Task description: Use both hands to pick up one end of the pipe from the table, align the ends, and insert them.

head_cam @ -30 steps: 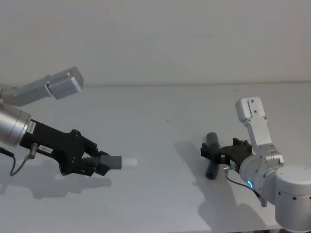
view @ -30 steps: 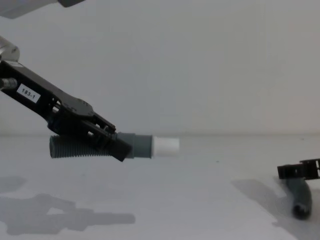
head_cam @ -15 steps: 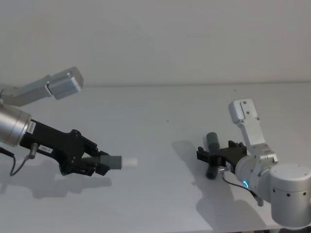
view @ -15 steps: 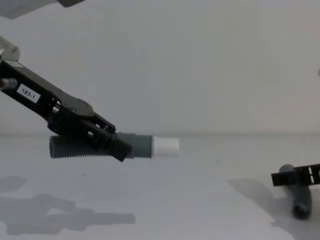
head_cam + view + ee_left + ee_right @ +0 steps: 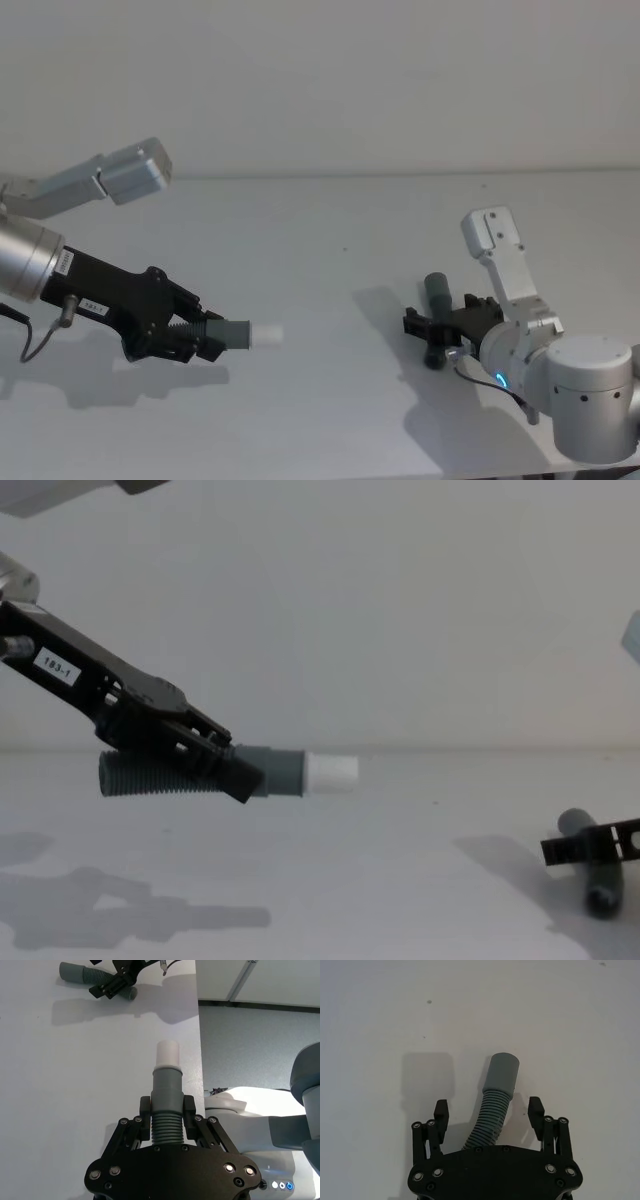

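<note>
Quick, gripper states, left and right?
Left gripper: shut on the white-tipped hose piece, held off the table.
Right gripper: open, straddling the other hose piece lying on the table.

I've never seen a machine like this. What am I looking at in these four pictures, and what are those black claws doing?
It is a robot with two arms, each ending in a black two-finger gripper. One picture comes from a camera on its head, one from its chest, one from each wrist. The left gripper is shut on a ribbed hose piece with a white tip, held above the white table. The right gripper is open astride a second hose piece lying on the table.
</note>
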